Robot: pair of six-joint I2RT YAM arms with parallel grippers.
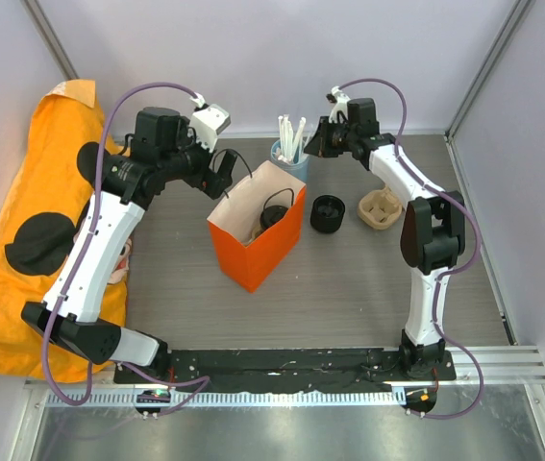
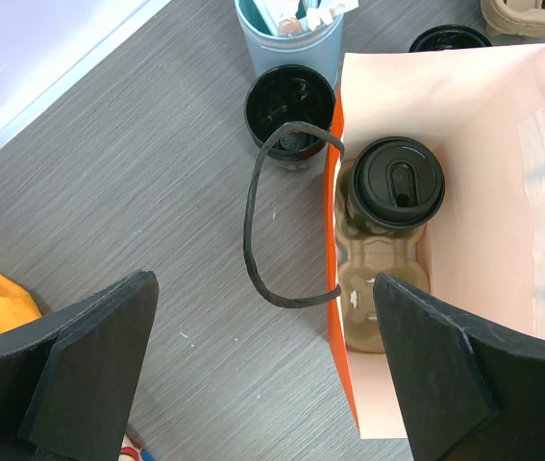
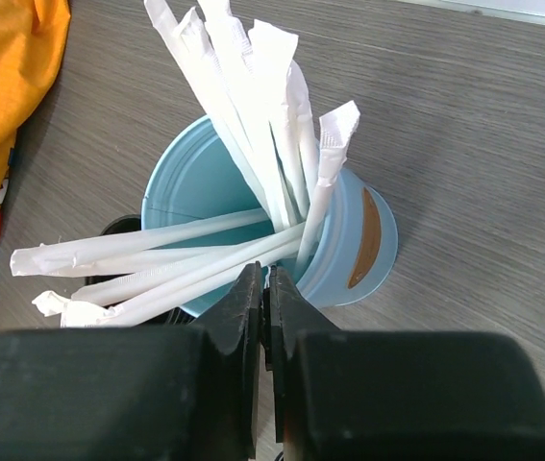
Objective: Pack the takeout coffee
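My right claw (image 3: 264,288) is pinched closed at the rim of the blue cup (image 3: 190,178), just under the wrapped straws (image 3: 253,125); whether one is caught I cannot tell. My left claw (image 2: 262,288) hangs spread wide over the orange bag (image 2: 464,317), whose black handle (image 2: 250,240) loops outward. Inside, the lidded coffee (image 2: 397,182) sits in a cardboard carrier (image 2: 373,298); an open black cup (image 2: 289,101) stands beside the bag.

Overhead view faces down; both wrist views, close, share the blue cup (image 2: 272,48) (image 3: 339,269).
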